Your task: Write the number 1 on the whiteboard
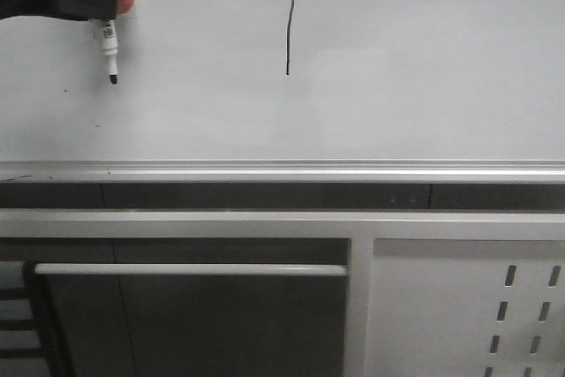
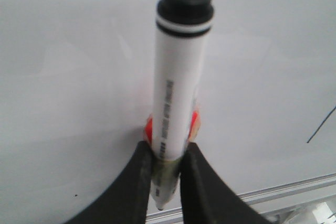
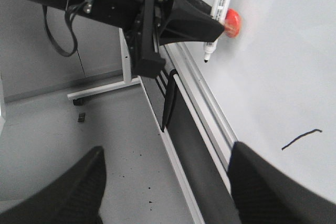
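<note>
The pale whiteboard [image 1: 397, 86] fills the upper front view. The number 1 [image 1: 290, 34], a thin black near-vertical stroke with a small hook on top, sits near its middle and also shows as a stroke [image 3: 301, 139] in the right wrist view. My left gripper [image 1: 104, 8] is at the top left, shut on a white marker [image 1: 109, 46] with its black tip down, well left of the stroke. The left wrist view shows the jaws [image 2: 165, 177] clamping the marker [image 2: 176, 77], orange padding around it. My right gripper [image 3: 165, 182] is open and empty, over the board's edge.
A silver rail [image 1: 282, 170] edges the board's near side. Below it are a white frame, a slotted white panel [image 1: 468, 306] and a white bar [image 1: 190, 268]. The right wrist view shows grey floor [image 3: 79, 129] and a white stand leg [image 3: 100, 90].
</note>
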You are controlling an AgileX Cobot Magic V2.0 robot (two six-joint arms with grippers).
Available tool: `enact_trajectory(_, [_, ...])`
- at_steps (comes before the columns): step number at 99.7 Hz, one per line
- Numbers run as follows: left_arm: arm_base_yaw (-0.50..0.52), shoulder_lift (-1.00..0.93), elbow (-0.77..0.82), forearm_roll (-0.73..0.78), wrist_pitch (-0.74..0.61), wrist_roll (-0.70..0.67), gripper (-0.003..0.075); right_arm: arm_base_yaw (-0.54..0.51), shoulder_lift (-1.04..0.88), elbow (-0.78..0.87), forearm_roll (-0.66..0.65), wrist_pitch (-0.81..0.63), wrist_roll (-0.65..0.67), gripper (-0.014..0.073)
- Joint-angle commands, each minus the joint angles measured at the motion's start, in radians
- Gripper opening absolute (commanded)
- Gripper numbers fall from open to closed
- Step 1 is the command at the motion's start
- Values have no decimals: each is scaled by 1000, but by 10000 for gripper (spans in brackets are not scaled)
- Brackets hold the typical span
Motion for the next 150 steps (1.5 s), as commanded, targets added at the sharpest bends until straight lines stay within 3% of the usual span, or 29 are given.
enact_trajectory(1, [19,-26,-37,60,15,-12,-18,-8,-26,-28,19,-55,-3,449])
enact_trajectory(43, [38,-17,-76,60,9,0,-18,-8,-26,-28,19,-56,-3,449])
enact_trajectory(61, [75,10,-86,60,-65,0,-18,-8,-26,-28,19,-56,-3,449])
enact_trajectory(150, [72,-54,-57,60,-102,6,-18,-8,-26,-28,19,-60,-3,449])
